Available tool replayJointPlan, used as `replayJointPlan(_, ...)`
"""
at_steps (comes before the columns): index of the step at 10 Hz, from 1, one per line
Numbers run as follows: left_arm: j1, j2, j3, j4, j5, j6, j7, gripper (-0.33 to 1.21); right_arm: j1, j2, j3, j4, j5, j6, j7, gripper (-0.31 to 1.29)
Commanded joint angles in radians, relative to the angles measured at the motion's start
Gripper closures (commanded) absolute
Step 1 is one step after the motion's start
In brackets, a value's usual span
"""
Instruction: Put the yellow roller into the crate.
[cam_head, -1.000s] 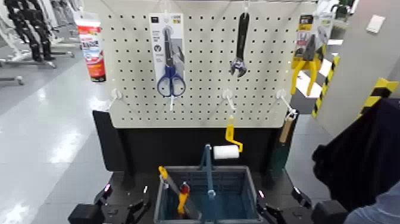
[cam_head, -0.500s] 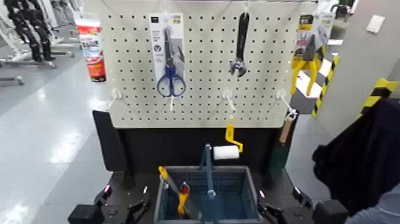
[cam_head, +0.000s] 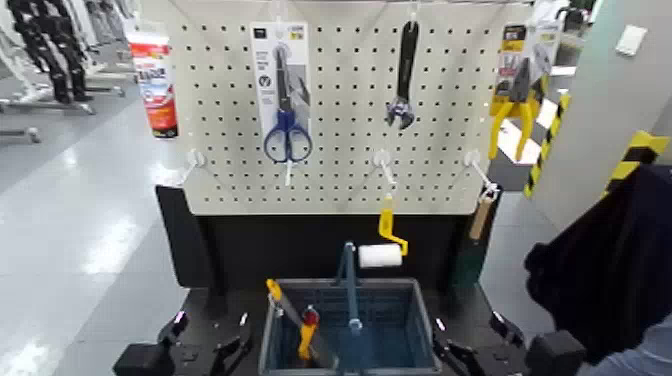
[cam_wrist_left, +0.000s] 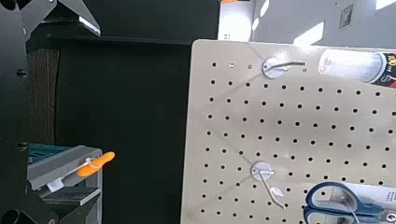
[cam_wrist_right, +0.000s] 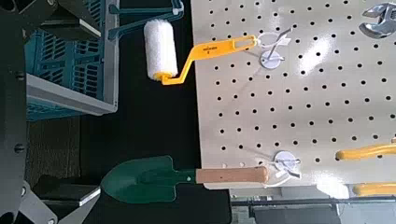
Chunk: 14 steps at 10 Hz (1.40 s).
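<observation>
No shift since earlier frames: both arms parked low.

Yellow roller: bent plastic handle, fluffy white cylinder; hung on pegboard hook, handle vertical, head horizontal below.

Crate: slotted blue-grey plastic, directly beneath.

Left gripper, right gripper: jaws released, flanking crate.

A black base carries the crate, which stands on it below the pegboard. The pegboard's hooks hold the yellow roller, scissors, a wrench and a trowel.
</observation>
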Motion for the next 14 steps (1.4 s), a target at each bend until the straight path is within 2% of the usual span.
replayJointPlan(1, 0.002, 0.0, 0.001, 0.0, 0.004, 0.0, 0.0, 0.11, -0.06, -0.012, -0.026, 0.003, 0.003, 0.07, 0.082, 0.14)
replayJointPlan(4, 0.0, 0.0, 0.001, 0.0, 0.005, 0.002, 0.0, 0.11, -0.197, -0.06, -0.032, 0.04, 0.031, 0.186, 0.225, 0.14)
replayJointPlan(8, -0.002, 0.0, 0.001, 0.0, 0.005, 0.003, 0.0, 0.11, -0.319, -0.103, -0.011, 0.1, 0.043, 0.254, 0.348, 0.14)
replayJointPlan(14, -0.005, -0.002, 0.001, 0.0, 0.005, 0.003, 0.0, 0.11, -0.462, -0.146, 0.066, 0.201, 0.042, 0.231, 0.403, 0.13)
